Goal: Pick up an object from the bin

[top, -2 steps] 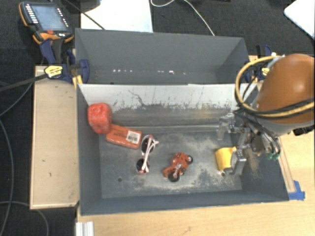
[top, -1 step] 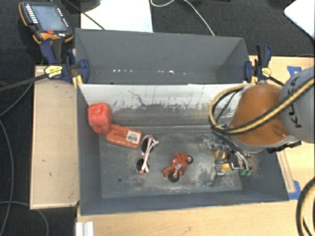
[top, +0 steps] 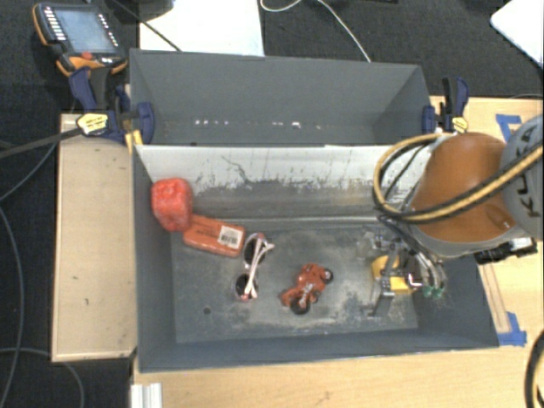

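Scuffed grey metal bin [top: 212,317], orange toy motorbike [top: 306,287], pink sunglasses [top: 252,269]

Dark speckled floor [top: 340,32] spreads behind the grey bin [top: 272,92] and to its left. A white sheet [top: 212,15] lies behind the bin's left corner. Further left sits a handheld control unit [top: 75,31] (orange-edged, with a small screen). A pale cable [top: 344,25] trails behind the bin.
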`<state>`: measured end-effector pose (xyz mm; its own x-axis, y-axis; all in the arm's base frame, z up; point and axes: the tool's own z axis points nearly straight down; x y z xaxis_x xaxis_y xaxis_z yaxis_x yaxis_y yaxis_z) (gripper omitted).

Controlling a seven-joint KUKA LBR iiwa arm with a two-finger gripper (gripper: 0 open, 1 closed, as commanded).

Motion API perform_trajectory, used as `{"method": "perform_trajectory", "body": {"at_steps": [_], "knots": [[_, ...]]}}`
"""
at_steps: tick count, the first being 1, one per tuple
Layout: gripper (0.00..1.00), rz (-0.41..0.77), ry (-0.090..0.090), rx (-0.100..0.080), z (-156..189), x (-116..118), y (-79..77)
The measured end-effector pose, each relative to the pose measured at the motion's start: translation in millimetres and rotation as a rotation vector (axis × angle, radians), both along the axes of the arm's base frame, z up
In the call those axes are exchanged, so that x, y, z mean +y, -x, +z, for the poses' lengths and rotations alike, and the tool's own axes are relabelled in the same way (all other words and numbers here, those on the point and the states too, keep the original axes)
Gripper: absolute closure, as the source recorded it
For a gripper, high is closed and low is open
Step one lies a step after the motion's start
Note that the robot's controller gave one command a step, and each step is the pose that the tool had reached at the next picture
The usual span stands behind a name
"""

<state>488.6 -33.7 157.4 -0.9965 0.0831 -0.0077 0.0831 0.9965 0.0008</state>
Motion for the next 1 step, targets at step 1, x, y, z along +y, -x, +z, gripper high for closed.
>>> {"method": "perform_trajectory", "body": {"at_steps": [1], "knots": [[0.0,0.152,0.001,-0.006,-51.0,105.6,-15.4]]}}
